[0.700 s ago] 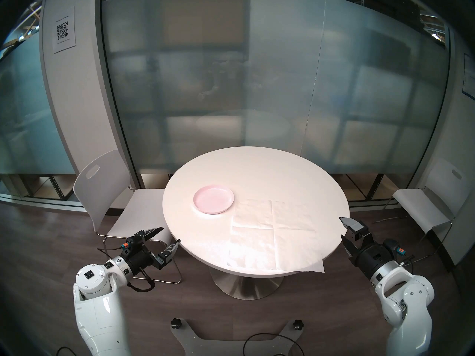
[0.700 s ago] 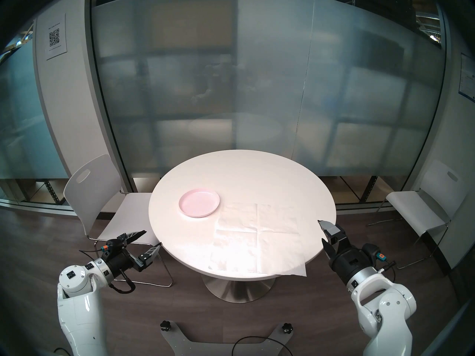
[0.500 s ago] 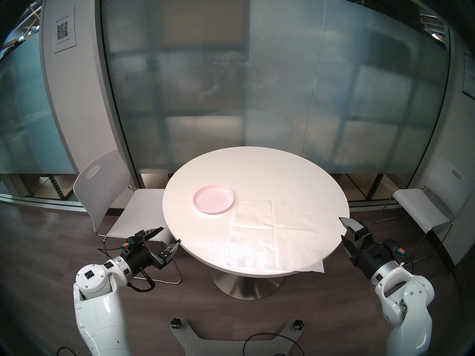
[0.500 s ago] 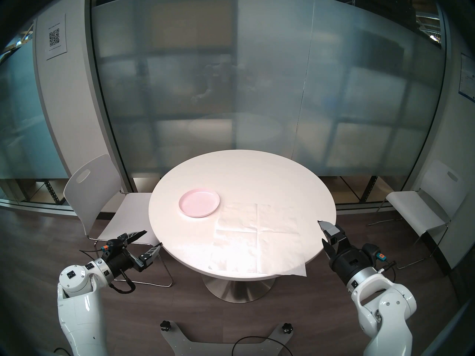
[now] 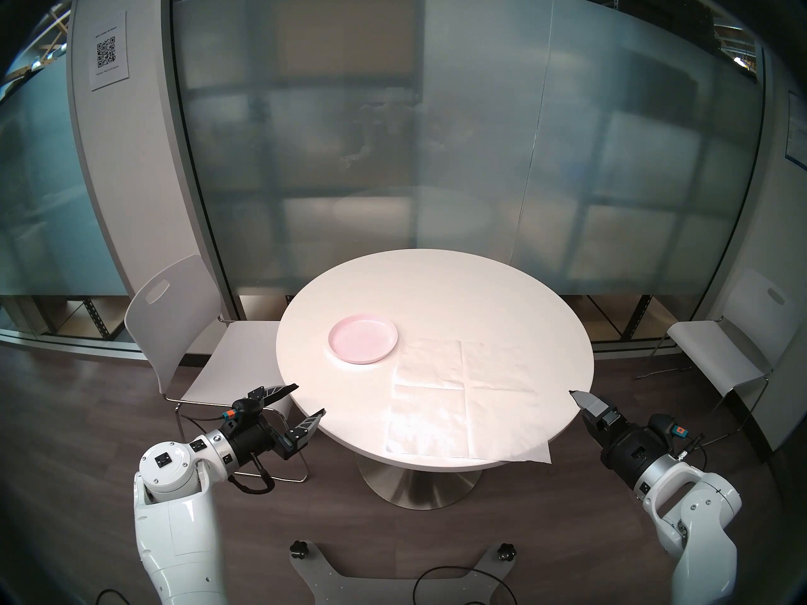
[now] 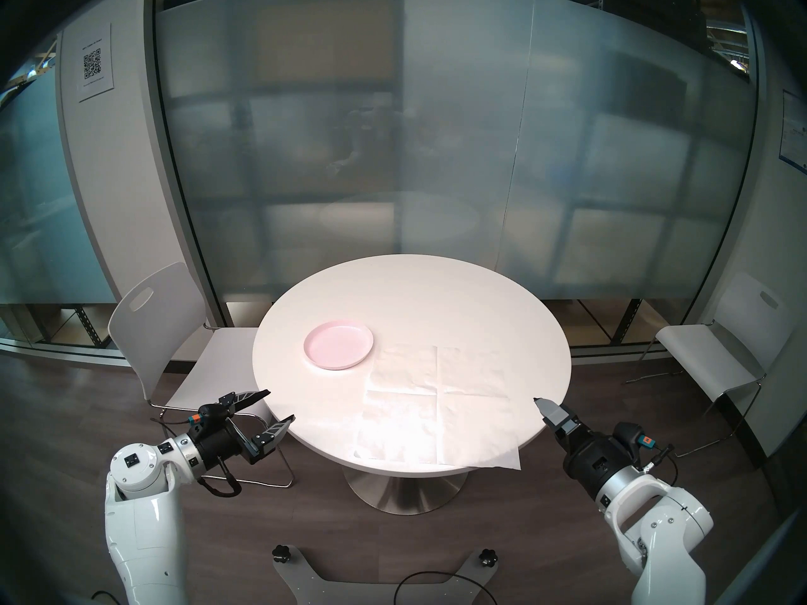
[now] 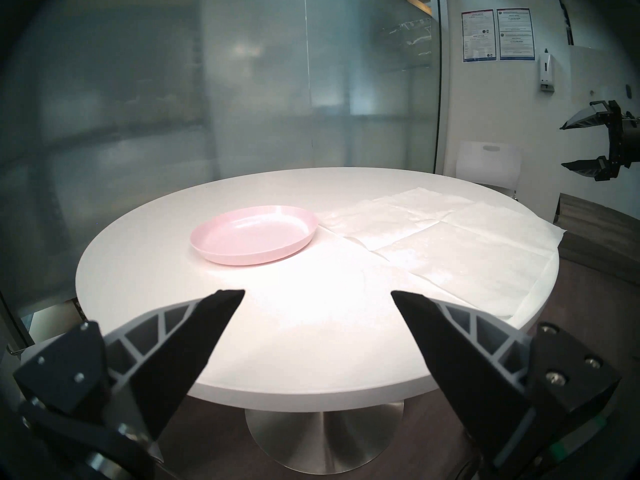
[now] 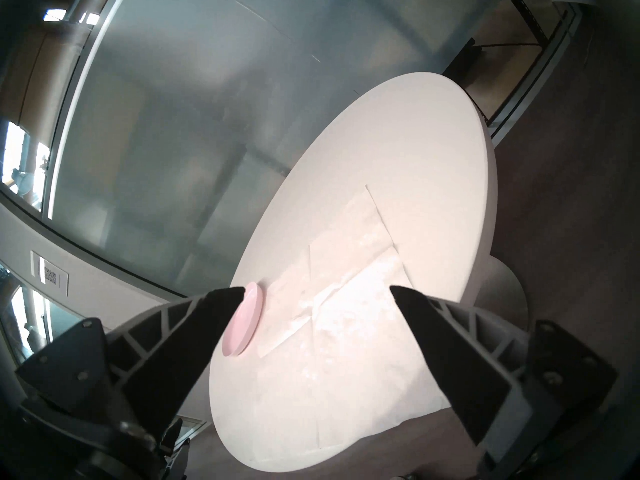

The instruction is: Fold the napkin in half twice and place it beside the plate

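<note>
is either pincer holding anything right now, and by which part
Nothing is held. The left pincer and the right pincer both stand open and empty, off the napkin, which lies unfolded on the table.

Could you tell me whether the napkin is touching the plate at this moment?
Cannot tell. In the head view the napkin corner reaches the plate rim with no clear gap, and the left wrist view doesn't settle it either.

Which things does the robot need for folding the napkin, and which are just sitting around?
For the job:
- thin white square paper napkin, unfolded, one corner over the table edge
- small round pale pink plate
- left pincer and right pincer, both open and empty

Just there:
- round white table
- two white chairs
- paper QR-code sign
</note>
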Robot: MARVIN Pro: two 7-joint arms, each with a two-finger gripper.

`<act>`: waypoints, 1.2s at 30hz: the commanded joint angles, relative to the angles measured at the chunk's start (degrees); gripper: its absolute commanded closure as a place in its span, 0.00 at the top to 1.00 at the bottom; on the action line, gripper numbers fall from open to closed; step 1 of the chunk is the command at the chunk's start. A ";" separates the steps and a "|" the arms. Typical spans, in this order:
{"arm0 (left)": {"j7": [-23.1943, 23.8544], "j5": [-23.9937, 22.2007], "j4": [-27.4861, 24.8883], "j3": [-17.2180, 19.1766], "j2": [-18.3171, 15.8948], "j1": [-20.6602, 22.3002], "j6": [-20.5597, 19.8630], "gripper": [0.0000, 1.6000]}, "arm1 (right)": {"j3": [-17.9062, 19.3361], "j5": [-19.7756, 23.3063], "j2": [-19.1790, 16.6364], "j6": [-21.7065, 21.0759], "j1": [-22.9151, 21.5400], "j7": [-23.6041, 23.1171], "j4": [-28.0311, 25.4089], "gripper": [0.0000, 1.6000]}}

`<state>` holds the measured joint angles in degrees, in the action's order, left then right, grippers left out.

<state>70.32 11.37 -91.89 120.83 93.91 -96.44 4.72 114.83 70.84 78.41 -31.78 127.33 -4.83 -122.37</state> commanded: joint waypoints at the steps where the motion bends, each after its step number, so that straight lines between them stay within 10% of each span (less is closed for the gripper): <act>1: 1.04 -0.99 -2.47 -3.02 0.21 -2.86 -1.26 1.00 | 0.24 -1.94 -2.71 -0.44 1.53 -3.78 -0.02 1.00; 36: -0.07 9.49 3.37 -17.33 -1.23 3.82 4.65 1.00 | -0.77 -8.01 -9.59 -0.92 -1.70 -13.16 9.22 1.00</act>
<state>71.31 20.95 -88.19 105.14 92.50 -95.03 9.33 114.48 63.32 71.71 -31.99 127.64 -16.12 -113.63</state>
